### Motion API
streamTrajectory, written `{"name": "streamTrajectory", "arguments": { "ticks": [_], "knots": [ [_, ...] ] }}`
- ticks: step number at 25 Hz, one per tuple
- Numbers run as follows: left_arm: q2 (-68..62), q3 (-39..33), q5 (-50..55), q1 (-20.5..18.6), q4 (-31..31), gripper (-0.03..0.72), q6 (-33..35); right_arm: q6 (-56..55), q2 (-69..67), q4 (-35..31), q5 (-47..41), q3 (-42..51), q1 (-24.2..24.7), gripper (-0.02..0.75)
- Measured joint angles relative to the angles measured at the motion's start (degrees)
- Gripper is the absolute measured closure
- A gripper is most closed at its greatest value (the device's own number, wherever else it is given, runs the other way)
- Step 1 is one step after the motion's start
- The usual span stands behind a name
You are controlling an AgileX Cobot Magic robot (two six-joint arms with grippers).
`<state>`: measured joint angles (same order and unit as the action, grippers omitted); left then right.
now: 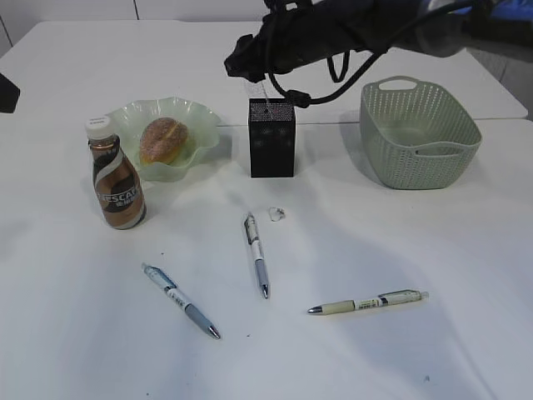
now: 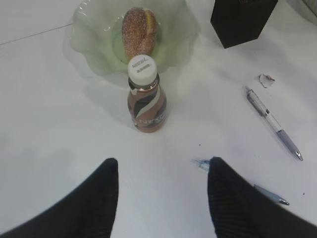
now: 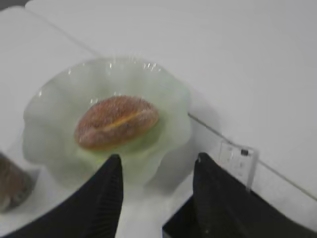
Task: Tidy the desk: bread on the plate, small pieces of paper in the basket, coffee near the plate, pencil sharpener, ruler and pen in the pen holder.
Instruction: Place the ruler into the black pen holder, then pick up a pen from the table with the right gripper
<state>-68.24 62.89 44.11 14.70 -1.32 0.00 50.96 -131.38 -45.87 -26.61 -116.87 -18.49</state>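
Observation:
The bread (image 1: 164, 139) lies in the green wavy plate (image 1: 202, 117), and the coffee (image 1: 117, 179) stands just in front of it on the left. My right gripper (image 3: 157, 161) hangs open and empty above the black pen holder (image 1: 271, 137), reaching in from the right (image 1: 240, 60). The clear ruler's (image 3: 237, 159) top pokes up beside its right finger. My left gripper (image 2: 162, 166) is open and empty, high over the desk in front of the coffee (image 2: 146, 101). Three pens (image 1: 256, 254) (image 1: 181, 300) (image 1: 368, 302) lie on the desk. A small piece of paper (image 1: 277, 214) lies near the holder. The pencil sharpener is out of view.
The sage-green basket (image 1: 419, 133) stands at the back right, beside the pen holder. The right arm's dark bulk and cables hang over the back middle of the desk (image 1: 75, 333). One pen's tip (image 2: 200, 163) lies beside my left gripper's right finger.

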Motion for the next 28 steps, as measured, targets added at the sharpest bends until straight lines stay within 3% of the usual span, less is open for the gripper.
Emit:
{"name": "streamTrajectory", "arguments": {
  "ticks": [5, 7, 11, 15, 19, 23, 28],
  "knots": [
    [0.0, 0.0, 0.0, 0.0, 0.0, 0.286, 0.0, -11.1, 3.15, 18.85, -16.38, -0.48, 1.09, 0.364],
    [0.0, 0.0, -0.12, 0.0, 0.0, 0.286, 0.0, -14.04, 3.56, 21.65, -19.46, -0.92, 1.09, 0.364],
    [0.0, 0.0, -0.12, 0.0, -0.91, 0.286, 0.0, -25.63, 4.39, 31.91, -34.86, -4.26, 1.09, 0.364],
    [0.0, 0.0, -0.12, 0.0, -1.82, 0.286, 0.0, -31.61, 4.37, 36.2, -43.17, -5.9, 1.09, 0.364],
    [0.0, 0.0, 0.26, 0.0, -2.14, 0.286, 0.0, -38.45, 4.41, 39.31, -43.78, -6.13, 1.09, 0.364],
    [0.0, 0.0, 2.66, 0.0, -2.82, 0.286, 0.0, -47.54, 4.63, 39.97, -43.91, -5.77, 1.09, 0.364],
    [0.0, 0.0, 4.77, 0.0, -2.91, 0.286, 0.0, -50.96, 7.69, 37.42, -44.01, -0.64, 1.09, 0.364]
  ]
}}
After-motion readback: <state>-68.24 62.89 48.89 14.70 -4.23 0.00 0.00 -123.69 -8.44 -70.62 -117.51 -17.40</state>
